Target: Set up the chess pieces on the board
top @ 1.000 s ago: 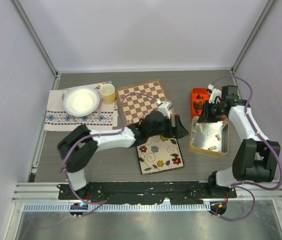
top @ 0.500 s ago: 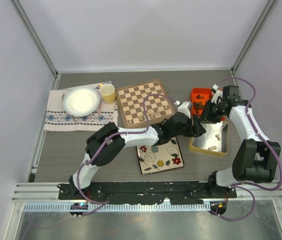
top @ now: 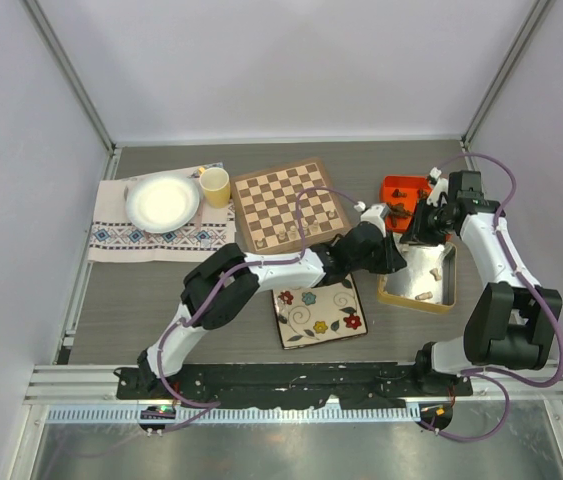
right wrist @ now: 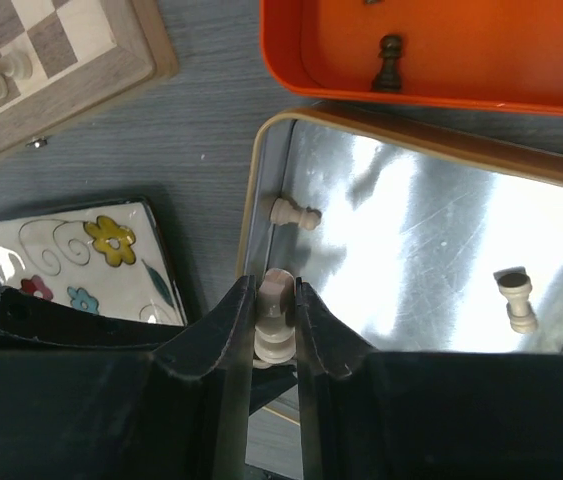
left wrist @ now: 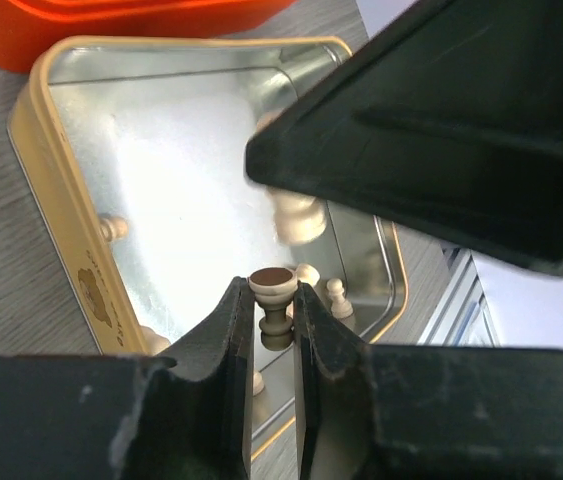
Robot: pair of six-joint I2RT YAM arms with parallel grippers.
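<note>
Grey wooden table (top: 111, 300) sits between plain white walls. On the left side of it lies a patterned cloth (top: 131, 238) with a round white plate (top: 163, 200) and a yellow cup (top: 215, 186) on it.

The board (top: 261, 190) lies at the back in the middle. A few pale pieces (right wrist: 9, 66) stand on its near edge. A square flower plate (top: 318, 312) lies in front of the board.

On the right sit a shiny tin (top: 411, 270) with a gold rim and an orange tray (right wrist: 441, 50) behind it. Several dark pieces lie in the tray. Several loose cream pieces (right wrist: 294, 214) lie in the tin.

The left arm reaches far across to the tin. The left gripper (left wrist: 273, 298) is above the tin, and its two fingers are pinching a pale piece with a dark top (left wrist: 273, 282) by its neck. That piece does not touch the tin's floor.

The right gripper (right wrist: 275, 292) hangs over the left side of the tin, very close to the left one. Its fingers are squeezed on a cream piece (right wrist: 275, 305) held up off the tin.
</note>
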